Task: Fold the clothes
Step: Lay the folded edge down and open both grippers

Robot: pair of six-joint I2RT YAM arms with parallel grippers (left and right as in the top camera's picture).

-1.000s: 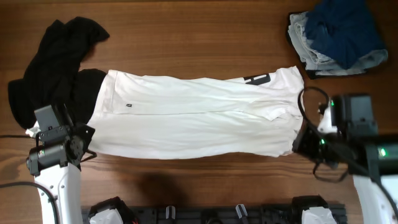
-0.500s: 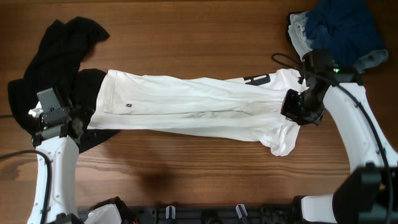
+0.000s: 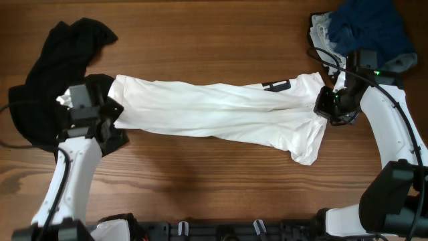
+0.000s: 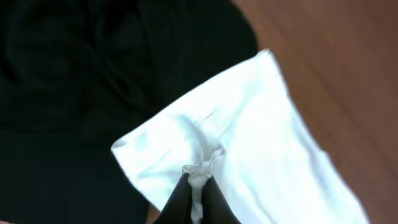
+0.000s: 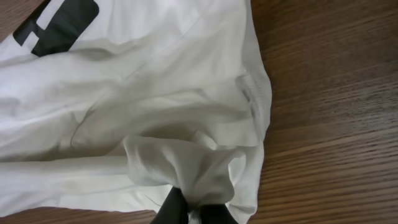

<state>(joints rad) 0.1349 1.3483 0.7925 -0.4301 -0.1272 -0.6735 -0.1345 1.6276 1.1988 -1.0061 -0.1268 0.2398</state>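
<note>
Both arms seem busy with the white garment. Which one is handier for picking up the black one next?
Left, probably. The left gripper, shut on the white garment's end, sits right beside the black garment. The right gripper holds the opposite end, near the navy-blue clothes.

white garment [image 3: 200, 110] narrower, near edge pulled rearward

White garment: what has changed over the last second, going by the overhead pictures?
The left end effector and the right end effector carried the near edge of the white garment away from the robot and over the garment itself, so it now lies narrower, with a flap hanging at its right end. Both stayed shut on the fabric. The black garment and the navy-blue and pale-denim pile kept their places.
</note>
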